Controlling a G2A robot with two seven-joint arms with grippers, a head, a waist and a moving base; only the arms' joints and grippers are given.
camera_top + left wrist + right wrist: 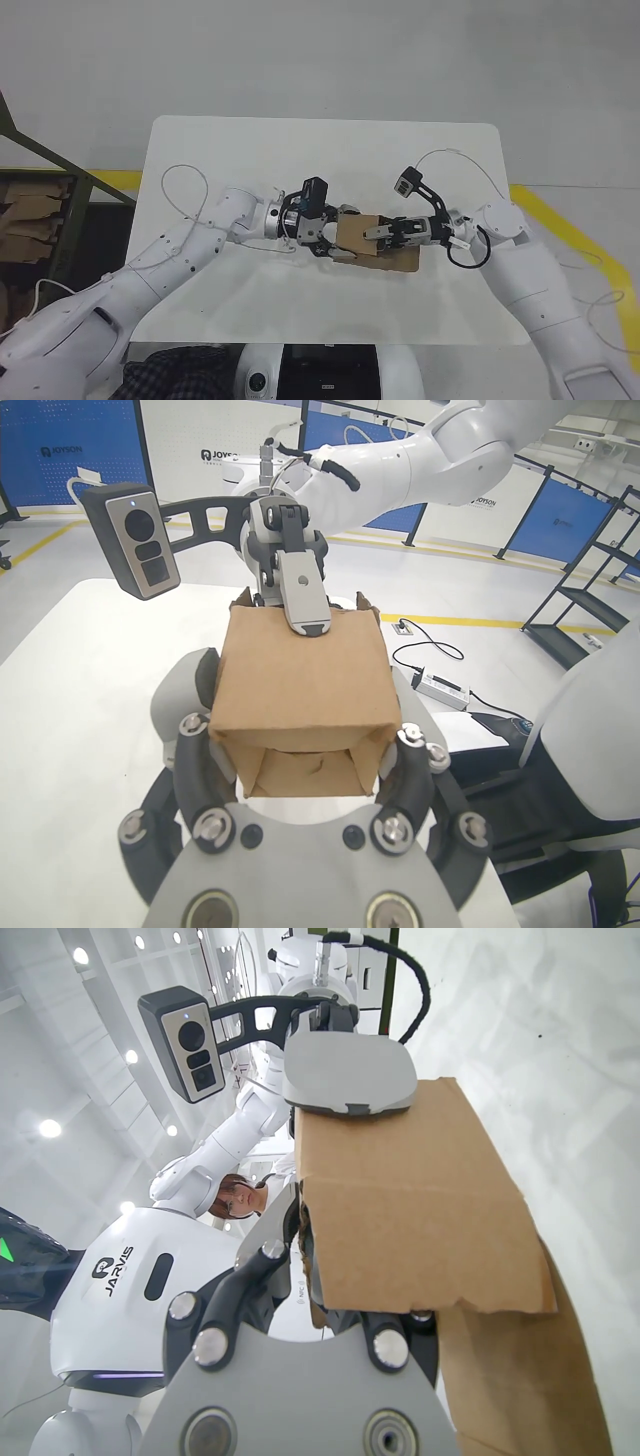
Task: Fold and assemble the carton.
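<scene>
White table (250,150), left claw (336,236) and right claw (376,232) facing at centre, right clamped on carton (396,258), left closing around it

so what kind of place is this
Probably a robot test hall or lab: blue panels and yellow floor lines lie beyond a white table, a metal rack stands nearby, and a carton is held over the table.
</scene>
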